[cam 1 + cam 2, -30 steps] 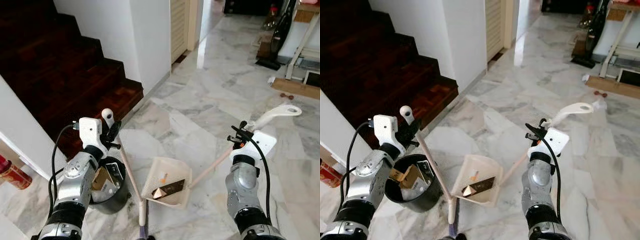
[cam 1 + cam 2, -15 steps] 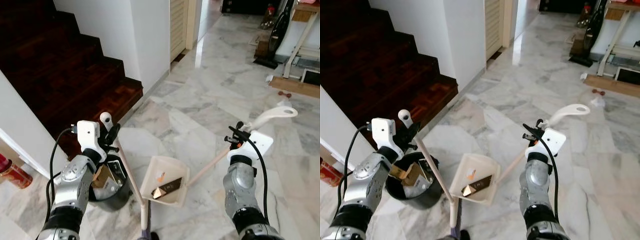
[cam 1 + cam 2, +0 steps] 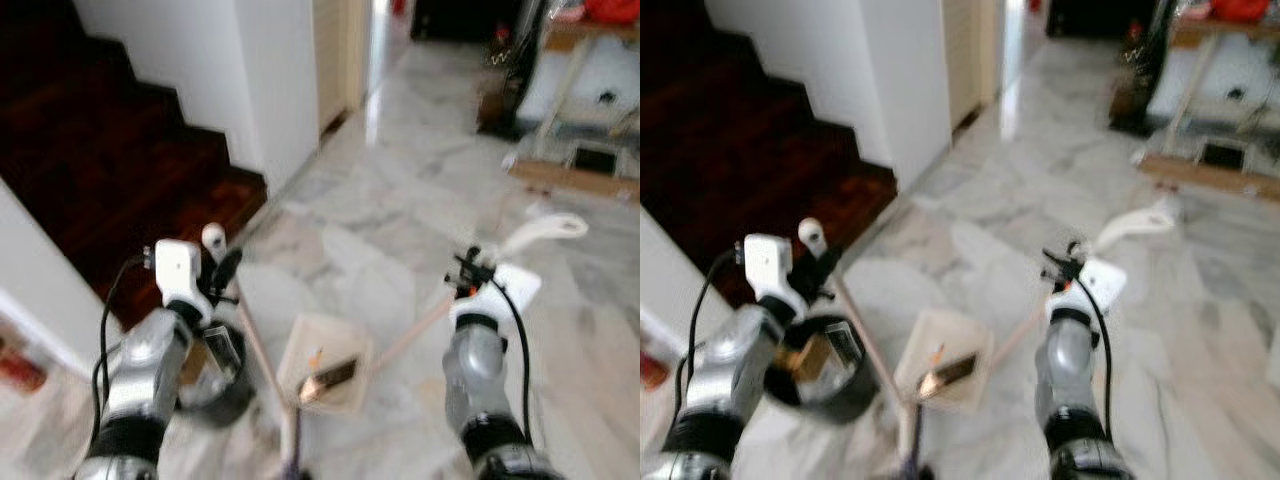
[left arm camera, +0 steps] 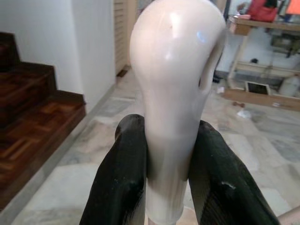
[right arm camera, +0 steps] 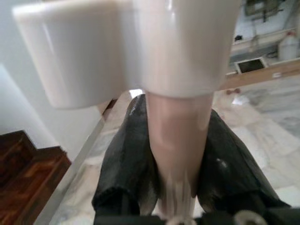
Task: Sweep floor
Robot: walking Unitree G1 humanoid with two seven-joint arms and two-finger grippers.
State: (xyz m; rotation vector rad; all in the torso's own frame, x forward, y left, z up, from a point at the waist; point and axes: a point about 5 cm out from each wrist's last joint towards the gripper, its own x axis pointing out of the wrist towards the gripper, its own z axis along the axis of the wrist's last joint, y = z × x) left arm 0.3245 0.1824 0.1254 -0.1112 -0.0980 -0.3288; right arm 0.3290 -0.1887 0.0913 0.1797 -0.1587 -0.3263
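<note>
From the head cameras I see both arms raised over the marble floor [image 3: 400, 230], though the picture is blurred. My left gripper [image 3: 222, 270] is clenched on the broom handle [image 3: 258, 350], just under its rounded knob, and the pale shaft slants down toward the bottom edge of the view. My right gripper [image 3: 468, 280] is clamped on the dustpan handle [image 3: 420, 325], whose curved white grip sticks up past the wrist. The dustpan [image 3: 325, 375] sits on the floor between my arms, with a dark, shiny scrap and a small orange bit inside it. A black bin [image 3: 215, 385] holding cardboard stands just beside my left forearm, at the foot of the dark wooden stairs [image 3: 110, 170].

The left wrist camera gives what the head views cannot: both black fingers [image 4: 123, 178] press against the sides of the cream knob. The right wrist camera likewise shows the fingers [image 5: 131, 159] pinching the pinkish shaft just below its broad white grip.
</note>
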